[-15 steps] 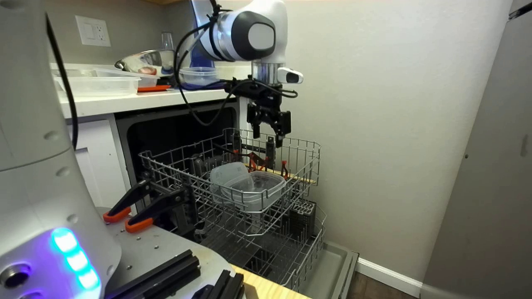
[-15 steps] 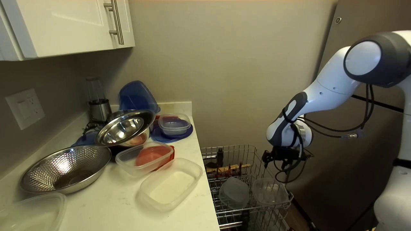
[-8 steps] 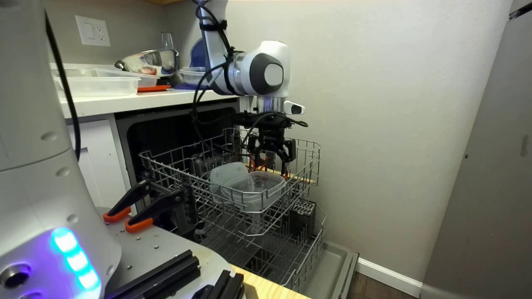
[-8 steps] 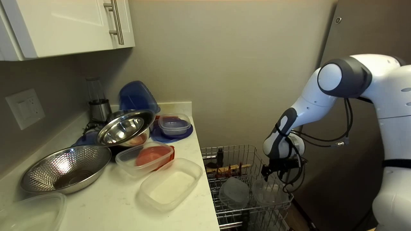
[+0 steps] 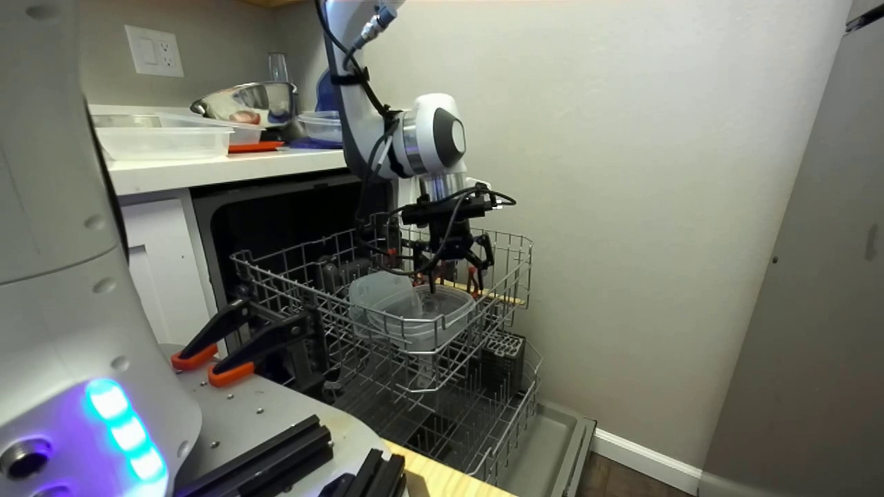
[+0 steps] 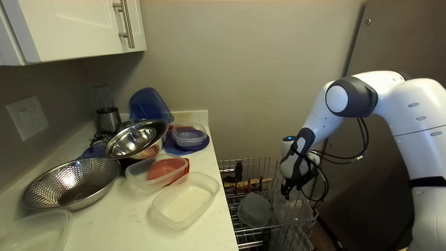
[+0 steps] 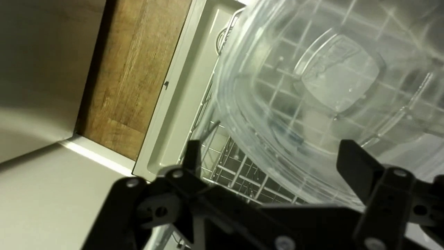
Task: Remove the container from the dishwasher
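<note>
The open dishwasher (image 5: 297,217) has its upper wire rack (image 5: 511,241) pulled out and its door (image 5: 545,449) down. A clear plastic container (image 5: 438,314) sits in the rack's front part; it also shows in an exterior view (image 6: 296,211) and fills the upper right of the wrist view (image 7: 340,76). A frosted container (image 5: 376,293) leans beside it, also in an exterior view (image 6: 254,211). My gripper (image 5: 456,284) is open and empty, pointing down just above the clear container's far rim. In the wrist view the fingers (image 7: 270,149) stand wide apart, the rim passing between them; contact cannot be told.
The rack's wire walls surround the containers. Orange-and-black utensils and a wooden stick (image 5: 501,298) lie behind them. Black clamps (image 5: 228,345) hold the robot's base plate. The white counter (image 6: 139,223) carries several plastic containers, a colander (image 6: 73,183) and metal bowls (image 6: 137,139). A wall stands close behind.
My gripper has come down from above the rack to just over the clear container, and the wrist has turned. The containers and rack have not moved. The gripper stays open.
</note>
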`<act>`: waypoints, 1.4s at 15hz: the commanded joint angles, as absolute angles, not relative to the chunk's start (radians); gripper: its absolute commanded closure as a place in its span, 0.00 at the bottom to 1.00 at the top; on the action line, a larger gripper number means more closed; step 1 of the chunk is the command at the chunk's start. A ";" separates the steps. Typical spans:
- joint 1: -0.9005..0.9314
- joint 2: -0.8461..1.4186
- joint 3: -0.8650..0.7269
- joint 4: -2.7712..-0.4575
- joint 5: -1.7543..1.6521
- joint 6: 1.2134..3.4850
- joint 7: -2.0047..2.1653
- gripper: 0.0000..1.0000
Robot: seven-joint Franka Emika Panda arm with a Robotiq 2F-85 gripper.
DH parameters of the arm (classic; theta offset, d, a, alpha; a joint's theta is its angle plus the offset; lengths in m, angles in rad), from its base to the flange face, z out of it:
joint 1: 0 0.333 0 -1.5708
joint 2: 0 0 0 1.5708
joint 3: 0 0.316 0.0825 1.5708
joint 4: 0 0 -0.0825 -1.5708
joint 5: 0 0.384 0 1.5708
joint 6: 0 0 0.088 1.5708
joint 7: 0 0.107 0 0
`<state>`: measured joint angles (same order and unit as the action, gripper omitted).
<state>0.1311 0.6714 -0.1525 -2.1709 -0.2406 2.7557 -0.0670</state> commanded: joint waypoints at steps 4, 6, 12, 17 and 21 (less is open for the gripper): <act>0.199 0.681 -0.156 -2.133 -0.361 2.712 -0.076 0.00; 0.167 0.705 -0.138 -2.117 -0.360 2.731 -0.102 0.00; 0.096 0.773 -0.093 -2.061 -0.341 2.734 -0.177 0.00; 0.063 0.806 -0.052 -2.012 -0.333 2.704 -0.224 0.27; 0.065 0.817 -0.049 -1.995 -0.334 2.710 -0.217 0.53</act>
